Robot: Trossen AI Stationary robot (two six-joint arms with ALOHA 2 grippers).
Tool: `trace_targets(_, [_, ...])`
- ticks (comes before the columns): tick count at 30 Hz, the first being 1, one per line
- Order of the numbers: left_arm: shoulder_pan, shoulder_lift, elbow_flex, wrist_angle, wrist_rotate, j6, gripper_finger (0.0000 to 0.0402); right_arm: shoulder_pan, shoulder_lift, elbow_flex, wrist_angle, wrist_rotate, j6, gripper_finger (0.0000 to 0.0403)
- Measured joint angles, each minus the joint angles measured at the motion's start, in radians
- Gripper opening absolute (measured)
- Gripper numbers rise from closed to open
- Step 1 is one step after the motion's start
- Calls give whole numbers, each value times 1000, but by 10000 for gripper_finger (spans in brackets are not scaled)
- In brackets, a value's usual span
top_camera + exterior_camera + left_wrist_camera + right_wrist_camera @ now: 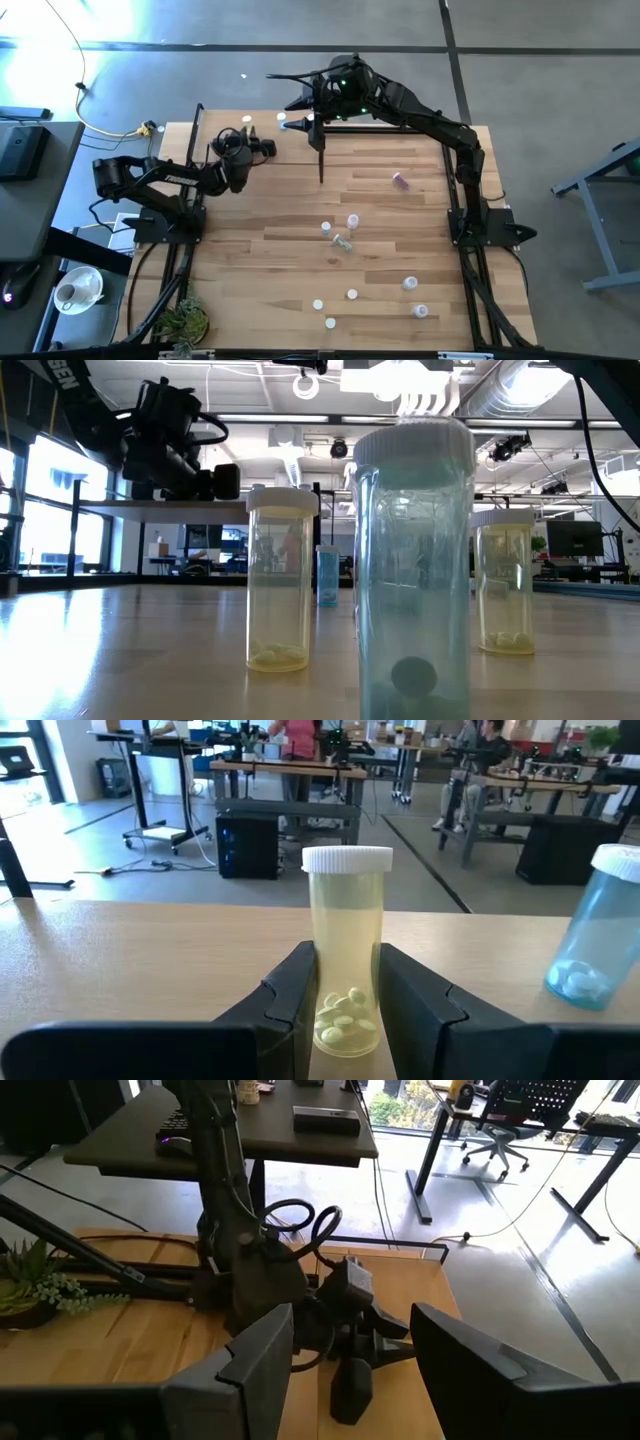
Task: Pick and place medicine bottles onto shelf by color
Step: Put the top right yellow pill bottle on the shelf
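Note:
My left gripper (347,1010) is at the table's far left, shut on a yellow bottle (347,950) with a white cap that stands upright on the light-wood shelf board (150,940). From above, the cap (249,118) shows just past the gripper (247,130). A light-blue bottle (598,930) stands a little to its right on the same board and looks tilted. My right gripper (350,1350) is open and empty, held high over the far edge (295,100), looking down at the left arm. Several more bottles stand or lie on the tabletop (352,220). My left gripper pinches the yellow bottle's lower half (318,990) between its two fingers, one on each side of the wall. The fingers come level from the table's near side. The bottle is upright, its base down at the shelf board, with pale pills at its bottom.
A thin black shelf post (321,155) stands right of the left gripper. A pink bottle (400,181) lies mid-right. Close to the low camera stand a large blue-green bottle (410,560) and two yellow ones (280,580). A plant (185,322) sits at the near left corner.

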Motion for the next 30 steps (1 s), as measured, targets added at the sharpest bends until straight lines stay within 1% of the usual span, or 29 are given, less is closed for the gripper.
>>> trace_targets(6, [8, 0, 0, -2, 23, 1, 86, 0, 0, 0, -6, 0, 0, 195])
trace_targets(16, [7, 0, 0, -10, 35, 4, 113, 0, 0, 0, -6, 0, 0, 195])
trace_targets(30, [7, 1, -1, -9, 41, 14, 115, 0, 0, 0, -6, 0, 0, 195])
